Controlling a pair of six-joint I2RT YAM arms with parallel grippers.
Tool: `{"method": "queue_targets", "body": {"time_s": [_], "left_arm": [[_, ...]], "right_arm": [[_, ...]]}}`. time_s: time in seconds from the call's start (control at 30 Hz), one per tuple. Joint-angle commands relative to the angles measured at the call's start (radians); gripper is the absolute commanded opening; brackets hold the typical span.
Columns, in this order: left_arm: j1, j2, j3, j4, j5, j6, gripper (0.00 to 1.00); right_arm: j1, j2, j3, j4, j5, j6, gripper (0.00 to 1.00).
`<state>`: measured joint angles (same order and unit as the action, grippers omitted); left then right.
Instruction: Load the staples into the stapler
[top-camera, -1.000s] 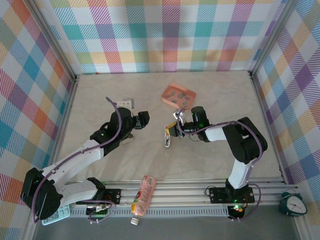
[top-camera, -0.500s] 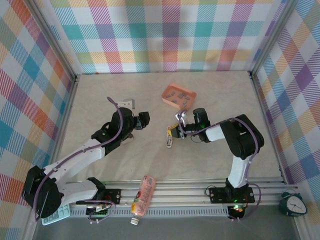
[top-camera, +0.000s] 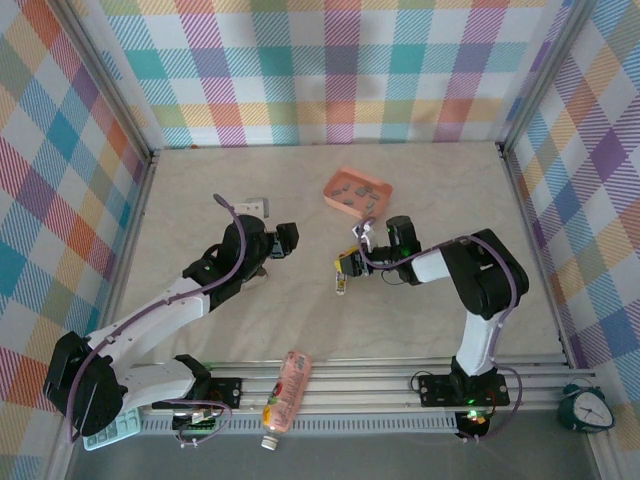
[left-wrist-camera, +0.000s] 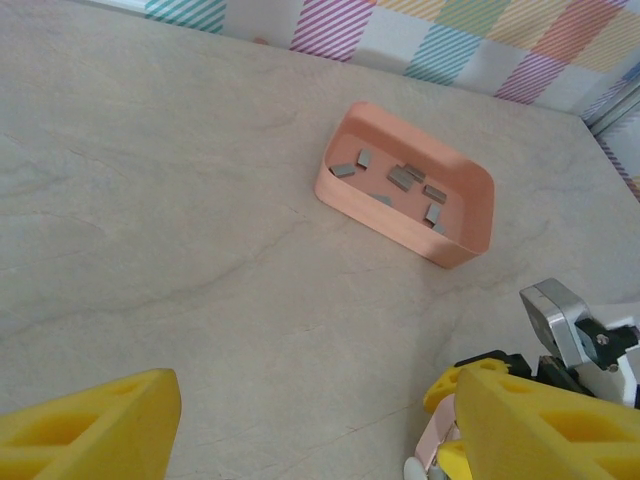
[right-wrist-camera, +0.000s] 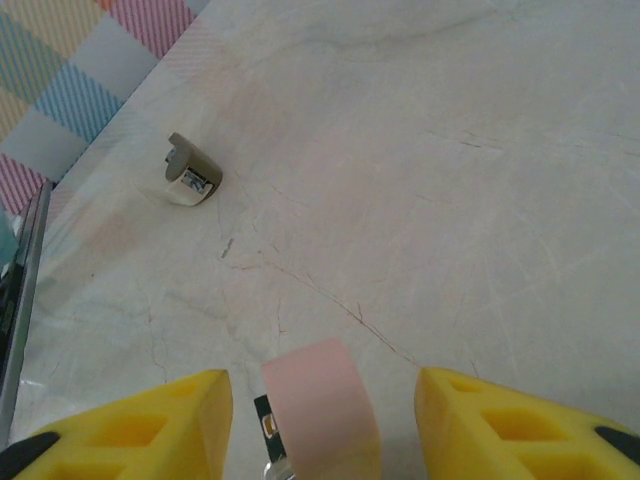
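Stapler (top-camera: 341, 275), pink and white, sits at the tip of the right gripper (top-camera: 350, 263), its long axis running roughly 12 to 6 o'clock seen from overhead. On the right wrist camera its pink end stands between the yellow fingers (right-wrist-camera: 150, 420) with a sliver of table (right-wrist-camera: 450, 200) on each side, so whether the jaws pinch it lower down cannot be told. Its lower body is cut off, and its magazine, open or closed, is hidden. At 10 o'clock from it, apart, the left gripper (top-camera: 288, 238) hangs empty, fingers spread wide. Farther back, at 12 o'clock from the right gripper and 2 o'clock from the left, the staples (left-wrist-camera: 402, 178) lie loose in a salmon-pink tray (left-wrist-camera: 390, 225). The right arm is nearer and looks likelier to fetch a strip. A small grey object (right-wrist-camera: 190, 173) beyond cannot be identified.
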<state>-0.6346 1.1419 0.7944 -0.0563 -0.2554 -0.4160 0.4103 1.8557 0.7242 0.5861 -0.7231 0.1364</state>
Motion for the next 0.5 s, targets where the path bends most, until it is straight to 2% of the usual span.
{"method": "queue_targets", "body": {"time_s": [0.0,0.13,0.2,0.47], "left_arm": [[-0.007,-0.013,0.01,-0.061,-0.042,-0.048,0.72],[-0.006,-0.014,0.041,-0.157,-0.085,-0.108,0.72],[-0.007,-0.013,0.046,-0.189,-0.086,-0.123,0.72],[-0.004,-0.016,0.006,-0.198,-0.069,-0.172,0.73]], "right_arm": [[-0.007,-0.093,0.061,-0.187,0.085,0.083,0.54],[0.023,-0.171,0.115,-0.474,0.226,0.179,0.56],[0.073,-0.22,0.134,-0.623,0.343,0.198,0.56],[0.24,-0.336,0.228,-1.063,0.705,0.418,0.57]]}}
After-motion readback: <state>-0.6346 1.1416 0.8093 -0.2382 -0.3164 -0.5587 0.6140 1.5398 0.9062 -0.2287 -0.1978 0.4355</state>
